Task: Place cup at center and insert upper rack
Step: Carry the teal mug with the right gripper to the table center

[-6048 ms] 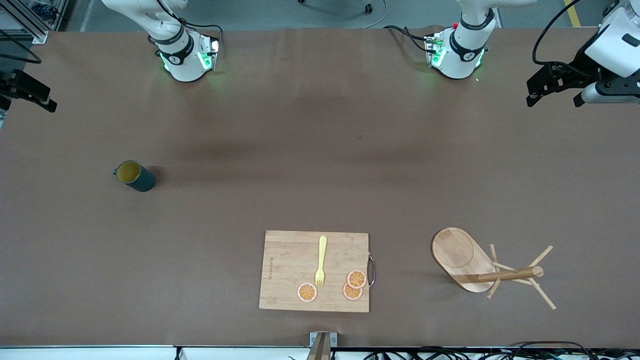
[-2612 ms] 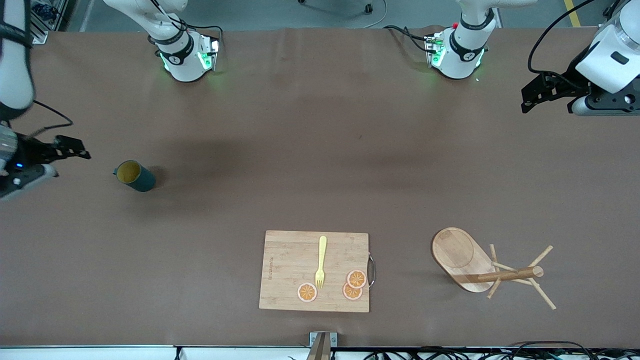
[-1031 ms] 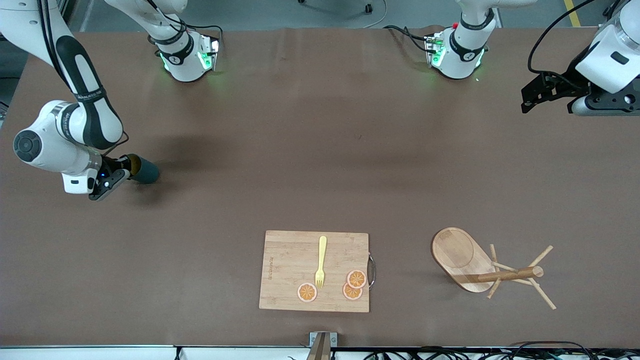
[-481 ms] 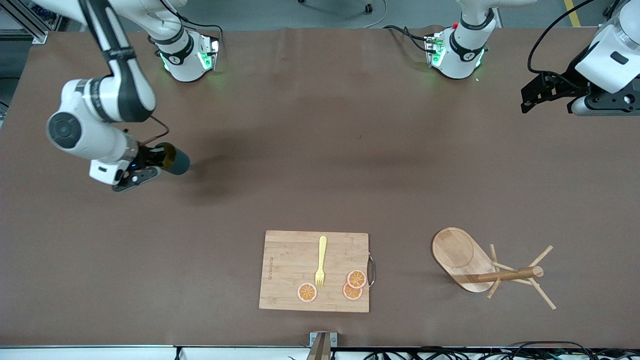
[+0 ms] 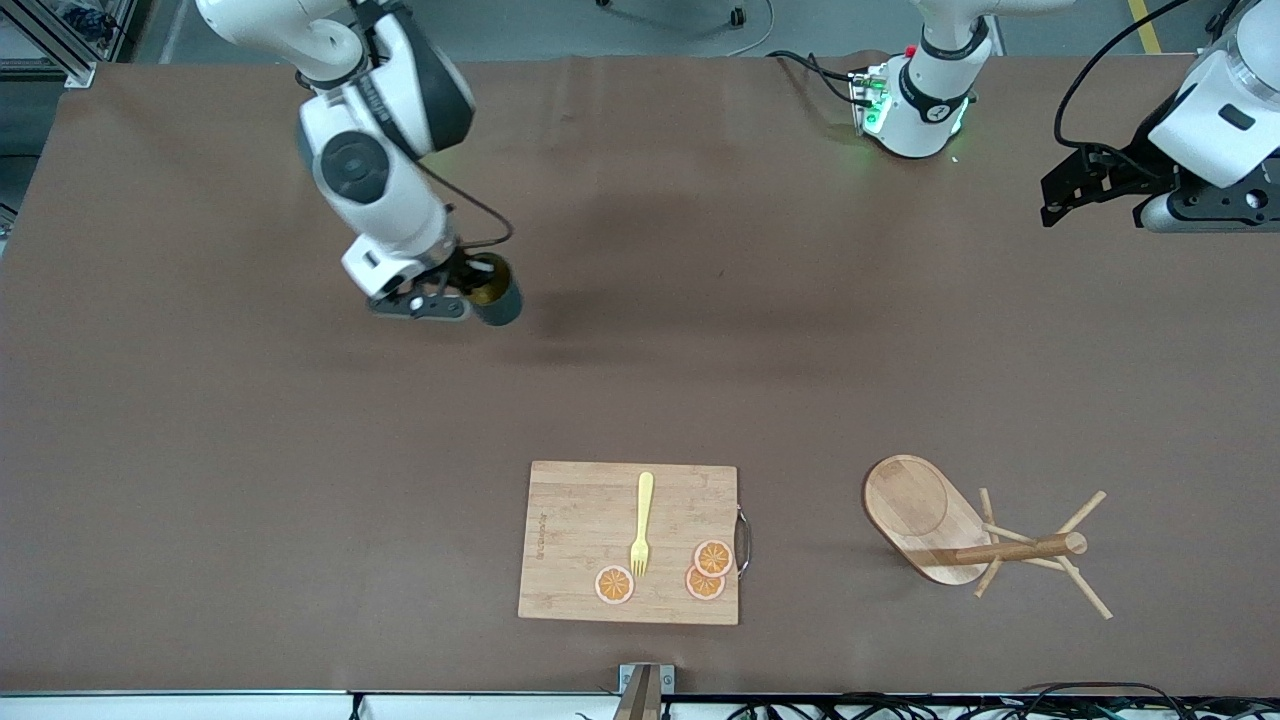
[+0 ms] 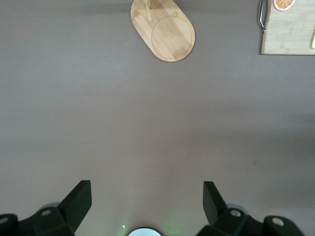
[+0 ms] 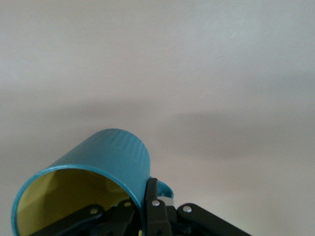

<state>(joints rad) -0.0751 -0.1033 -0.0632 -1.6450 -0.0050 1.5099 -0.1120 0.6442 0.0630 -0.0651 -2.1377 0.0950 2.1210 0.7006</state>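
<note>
You are mid-carry: the right gripper [image 5: 462, 292], clamped on the cup [image 5: 497, 297], holds it over bare table short of centre, so set it down upright there next, while the left gripper [image 5: 1068, 188] waits with fingers apart.

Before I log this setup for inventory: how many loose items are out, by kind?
cup: 1
mug tree: 1
cutting board: 1
fork: 1
orange slices: 3
Total: 7
</note>
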